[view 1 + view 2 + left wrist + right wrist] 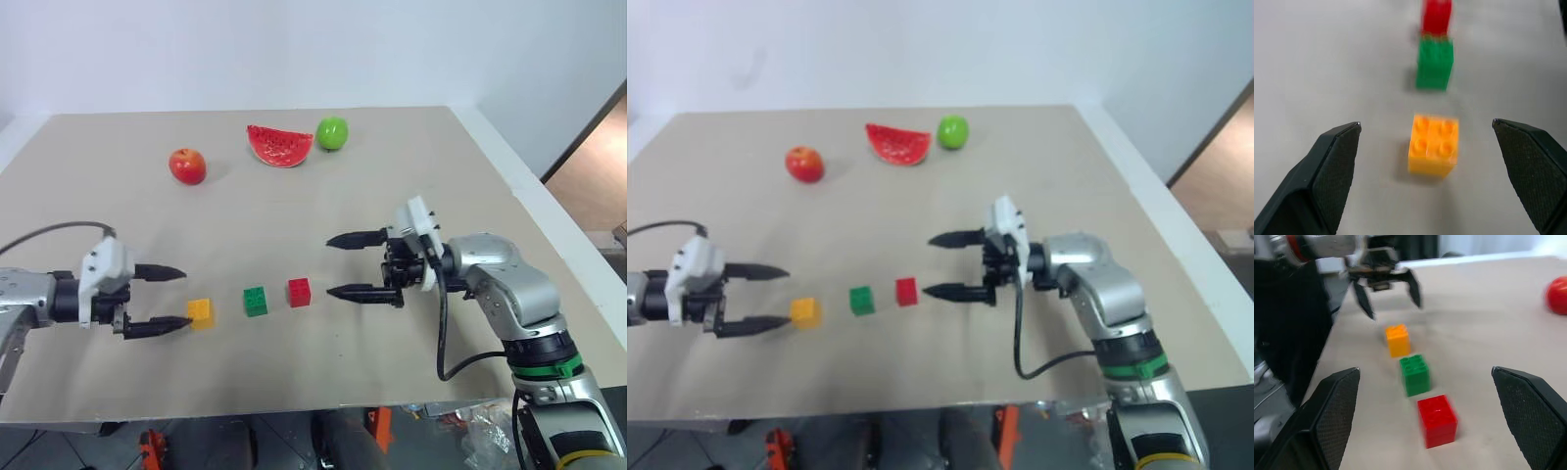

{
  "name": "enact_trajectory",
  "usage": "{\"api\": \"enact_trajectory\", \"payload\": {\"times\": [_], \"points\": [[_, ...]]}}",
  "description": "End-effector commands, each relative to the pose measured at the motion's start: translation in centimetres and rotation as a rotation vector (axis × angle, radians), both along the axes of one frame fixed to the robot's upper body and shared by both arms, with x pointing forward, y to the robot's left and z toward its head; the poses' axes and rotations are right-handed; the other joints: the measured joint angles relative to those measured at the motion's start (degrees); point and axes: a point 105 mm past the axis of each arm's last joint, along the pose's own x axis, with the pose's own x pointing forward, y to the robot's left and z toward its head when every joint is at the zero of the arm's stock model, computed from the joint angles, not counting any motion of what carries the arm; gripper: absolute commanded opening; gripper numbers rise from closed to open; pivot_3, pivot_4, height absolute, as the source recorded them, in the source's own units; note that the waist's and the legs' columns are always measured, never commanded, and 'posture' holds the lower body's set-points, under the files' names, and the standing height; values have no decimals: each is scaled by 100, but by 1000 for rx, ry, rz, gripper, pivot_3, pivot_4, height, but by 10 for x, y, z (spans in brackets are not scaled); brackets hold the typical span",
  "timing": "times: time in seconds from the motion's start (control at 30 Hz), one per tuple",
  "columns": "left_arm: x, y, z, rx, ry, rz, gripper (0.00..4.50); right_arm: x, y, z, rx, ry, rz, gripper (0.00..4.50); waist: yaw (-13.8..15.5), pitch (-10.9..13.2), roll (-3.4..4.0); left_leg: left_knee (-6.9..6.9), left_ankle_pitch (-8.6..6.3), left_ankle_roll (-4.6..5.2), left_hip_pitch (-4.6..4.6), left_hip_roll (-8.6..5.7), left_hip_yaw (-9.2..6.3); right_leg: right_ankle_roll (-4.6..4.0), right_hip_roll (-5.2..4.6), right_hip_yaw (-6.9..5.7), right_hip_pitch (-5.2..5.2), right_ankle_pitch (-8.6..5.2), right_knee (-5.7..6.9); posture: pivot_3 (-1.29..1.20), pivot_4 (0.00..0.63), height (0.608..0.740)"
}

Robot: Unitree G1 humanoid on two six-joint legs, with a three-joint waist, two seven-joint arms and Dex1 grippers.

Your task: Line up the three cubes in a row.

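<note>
With both the left gripper (174,299) and right gripper (361,265) spread and empty, withdrawal should be kept clear of the aligned orange-yellow cube (200,312), green cube (255,301) and red cube (299,292).

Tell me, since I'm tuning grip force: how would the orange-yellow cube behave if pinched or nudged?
The orange-yellow cube looks like rigid moulded plastic, so probably stiff and light. Its flat faces suggest sliding on the table, not rolling. Glossy sides may slip.
</note>
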Motion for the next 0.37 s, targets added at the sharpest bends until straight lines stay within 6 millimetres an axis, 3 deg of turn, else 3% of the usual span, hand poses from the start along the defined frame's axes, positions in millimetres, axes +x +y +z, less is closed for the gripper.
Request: {"api": "enact_trajectory", "payload": {"times": [0.03,0.13,0.23,0.37], "points": [[5,-29,26,-123,-145,84,4467,10,-11,19,50,-79,-83,4500,15,0,2,0,0,0,4,-6,-1,2,-7,0,6,0,-1,0,150,740],[16,-52,30,-272,-204,199,4467,23,-20,19,46,-123,-164,4500,16,0,-1,12,1,-1,11,-16,-1,19,-14,5,20,10,-3,0,150,740],[26,-65,18,-344,-198,331,4467,30,-28,16,46,-145,-220,4500,9,1,-5,17,2,-2,25,-23,5,26,-20,16,33,17,-5,0,150,740],[26,-77,-2,-325,-186,383,4467,28,-34,5,25,-146,-244,4500,-2,0,-4,12,3,-3,32,-22,10,25,-10,30,32,19,-3,0,150,740]]}}
